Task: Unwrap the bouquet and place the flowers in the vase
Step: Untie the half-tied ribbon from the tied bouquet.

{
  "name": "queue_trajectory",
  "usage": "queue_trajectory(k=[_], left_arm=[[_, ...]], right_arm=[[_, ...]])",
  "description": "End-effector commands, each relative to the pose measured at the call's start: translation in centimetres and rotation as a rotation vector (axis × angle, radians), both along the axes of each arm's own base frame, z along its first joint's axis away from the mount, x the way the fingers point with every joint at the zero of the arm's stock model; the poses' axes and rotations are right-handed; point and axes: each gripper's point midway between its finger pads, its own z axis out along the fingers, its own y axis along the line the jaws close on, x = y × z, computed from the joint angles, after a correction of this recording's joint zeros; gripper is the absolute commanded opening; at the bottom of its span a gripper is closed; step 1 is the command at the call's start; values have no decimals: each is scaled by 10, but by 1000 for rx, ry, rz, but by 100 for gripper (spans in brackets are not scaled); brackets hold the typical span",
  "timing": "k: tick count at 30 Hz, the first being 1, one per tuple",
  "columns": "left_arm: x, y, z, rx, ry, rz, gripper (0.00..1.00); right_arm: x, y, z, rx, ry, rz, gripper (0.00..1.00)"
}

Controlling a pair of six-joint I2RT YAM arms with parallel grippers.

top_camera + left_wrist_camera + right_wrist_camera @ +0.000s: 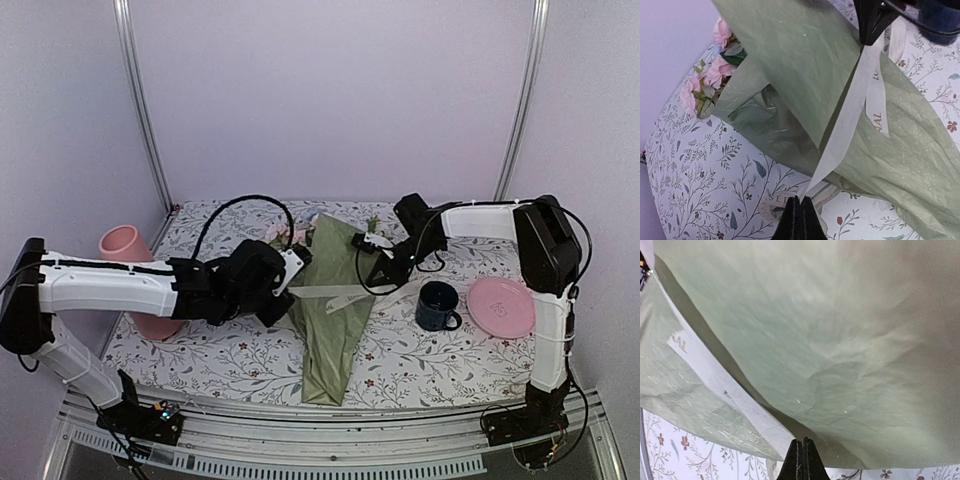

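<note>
- The bouquet (330, 335) lies mid-table with its blooms toward 12 o'clock; the vase (122, 243) stands at its 9 o'clock.
- The left gripper (799, 220) is clamped on the cream ribbon (845, 120).
- The right gripper (801, 460), jaws together, apparently nips the same ribbon.

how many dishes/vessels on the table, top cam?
3: pink vase at the far left; dark blue mug right of the bouquet; pink plate just right of the mug. None appears hidden.
</note>
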Motion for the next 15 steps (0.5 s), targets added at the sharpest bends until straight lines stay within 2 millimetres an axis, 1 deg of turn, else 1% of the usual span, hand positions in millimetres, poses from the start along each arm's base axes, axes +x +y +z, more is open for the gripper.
queue_trajectory(k=[1, 4, 7, 10, 11, 12, 13, 14, 15], left_arm=[[11, 47, 27, -74, -53, 200, 0], [17, 69, 44, -150, -67, 279, 0], [21, 91, 57, -236, -73, 351, 0], [22, 108, 60, -290, -59, 400, 0], [21, 111, 59, -299, -53, 408, 0], [20, 113, 58, -306, -44, 407, 0], [19, 113, 57, -313, -34, 402, 0], [18, 113, 55, -315, -24, 398, 0], [17, 112, 51, -314, -11, 396, 0]], right_arm=[[35, -37, 43, 55, -48, -144, 0], [52, -58, 49, 60, -53, -212, 0], [66, -75, 49, 61, -46, -269, 0], [74, -84, 49, 61, -42, -308, 0], [76, -86, 49, 58, -43, -317, 0], [77, -88, 49, 58, -43, -325, 2], [77, -87, 48, 60, -39, -324, 11], [73, -86, 47, 67, -23, -314, 24], [70, -85, 46, 73, -13, -299, 33]])
